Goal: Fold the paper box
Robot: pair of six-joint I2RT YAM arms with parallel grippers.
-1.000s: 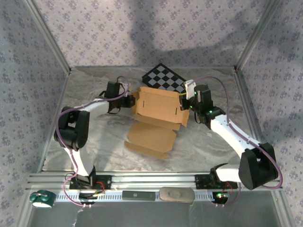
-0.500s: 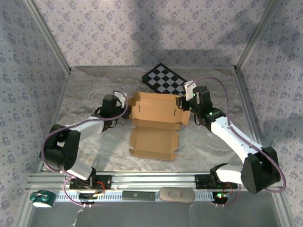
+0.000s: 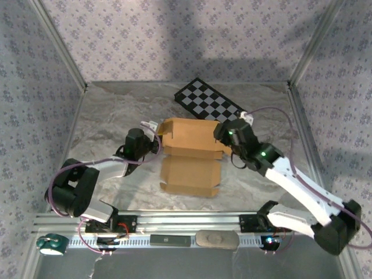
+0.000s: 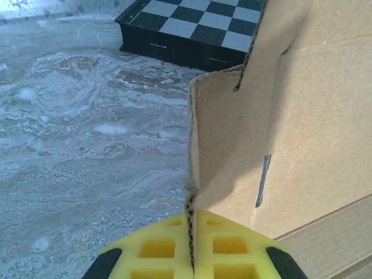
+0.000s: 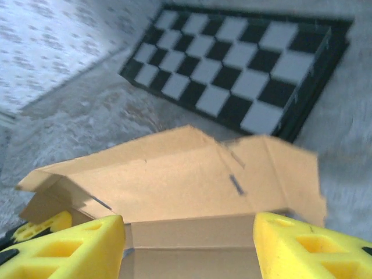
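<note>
you have the paper box [image 3: 190,156] in the middle of the table [image 3: 110,116], between the two arms. in the top view its near panel lies flat on the silvery, marbled surface with the inner face up. its far panel rises tilted behind a crease, and there are small flaps at its ends. the checkered board [image 3: 209,103] lies behind the box toward the right, near the far panel's right corner. in the right wrist view a strip of bare table shows between the board and the cardboard.

your left gripper [image 4: 192,226] is at the box's left end, low over the table. its two yellow fingers [image 4: 224,250] are pressed together with the thin corrugated edge of the left flap [image 4: 224,145] clamped between them, so it is clenched on the box. that flap stands upright, and above the pinch you can see a narrow slot and a cut notch in the cardboard.

your right gripper [image 5: 187,220] is at the box's right end, reaching in from the right side. its yellow fingers [image 5: 70,250] are spread wide apart, so it is released. the folded far panel shows in the gap between them, a little beyond the tips. you cannot tell from these views whether either finger touches the cardboard.
</note>
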